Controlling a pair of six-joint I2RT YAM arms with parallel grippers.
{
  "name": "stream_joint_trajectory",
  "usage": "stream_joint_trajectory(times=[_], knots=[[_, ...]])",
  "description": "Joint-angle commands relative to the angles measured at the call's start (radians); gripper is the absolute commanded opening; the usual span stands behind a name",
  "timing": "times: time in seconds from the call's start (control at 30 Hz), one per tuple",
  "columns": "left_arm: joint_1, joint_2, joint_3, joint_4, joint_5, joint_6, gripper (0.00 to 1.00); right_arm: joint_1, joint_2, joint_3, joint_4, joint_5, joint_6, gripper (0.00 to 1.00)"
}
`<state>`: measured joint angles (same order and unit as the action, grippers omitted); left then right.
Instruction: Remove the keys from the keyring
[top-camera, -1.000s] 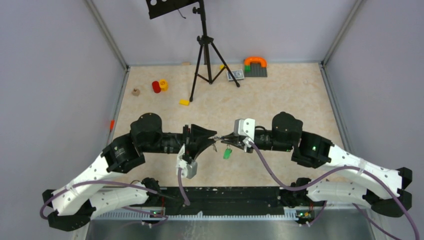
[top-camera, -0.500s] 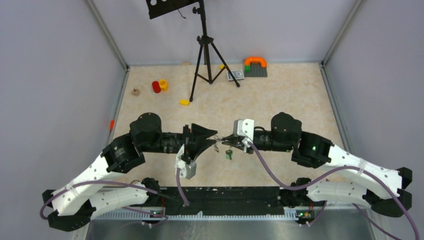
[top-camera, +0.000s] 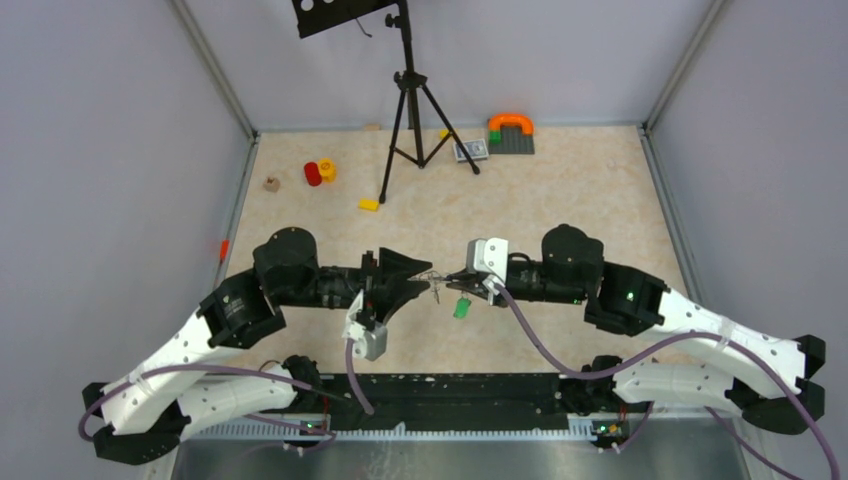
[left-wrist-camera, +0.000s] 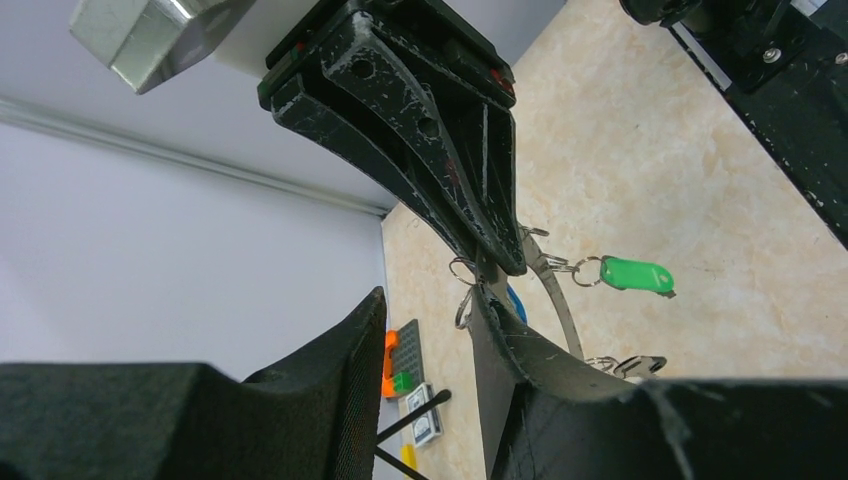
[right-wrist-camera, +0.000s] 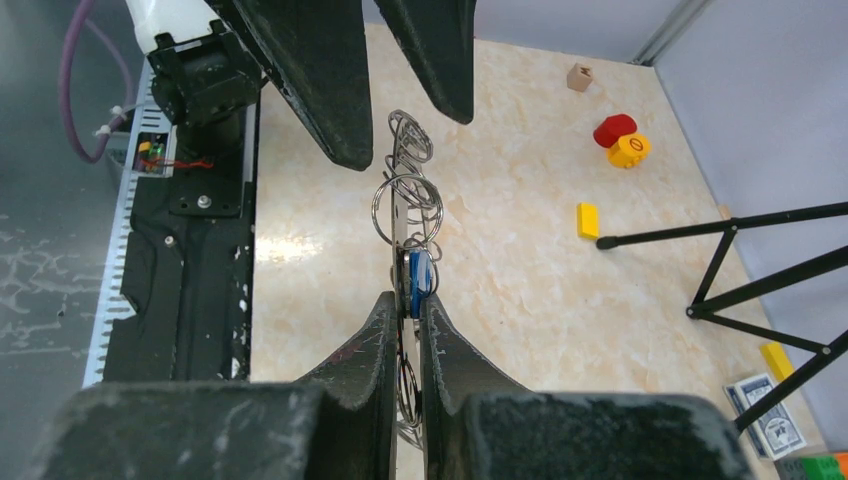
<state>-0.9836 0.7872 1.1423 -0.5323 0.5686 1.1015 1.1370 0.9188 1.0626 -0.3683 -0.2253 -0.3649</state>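
Seemingly plain green-tagged key (left-wrist-camera: 636, 274) on keyring (left-wrist-camera: 555, 300)

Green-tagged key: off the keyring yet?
No, the green-tagged key hangs by a small split ring from the keyring.

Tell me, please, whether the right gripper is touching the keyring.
Touching. The right wrist view shows the right gripper clamped onto the keyring, which is seen edge-on and pinched with no gap.

White moulded-plastic arm links (top-camera: 180, 345), black rounded joint housings (top-camera: 285, 255), purple cables (top-camera: 527, 332), both sides. Gripper fingers (left-wrist-camera: 420, 130) black tapered plastic, scuffed whitish. Small green LED (top-camera: 627, 296) lit, R side.
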Motion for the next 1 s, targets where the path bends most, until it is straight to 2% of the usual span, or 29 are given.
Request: stream_joint_trajectory(times=[0.0,0.7,0.97], knots=[[-0.001,-0.008,0.01,-0.005,0.031,-0.012,0.39,0.014,-0.019,0.083,0.03,0.014,-0.008,0.0],[-0.001,-0.099,-0.002,-0.028,0.013,-0.066,0.44,0.014,-0.017,0.166,-0.125,-0.025,-0.05,0.0],[0.0,-0.066,0.017,-0.006,0.064,-0.073,0.51,0.014,0.105,0.353,-0.341,-0.127,0.008,0.0]])
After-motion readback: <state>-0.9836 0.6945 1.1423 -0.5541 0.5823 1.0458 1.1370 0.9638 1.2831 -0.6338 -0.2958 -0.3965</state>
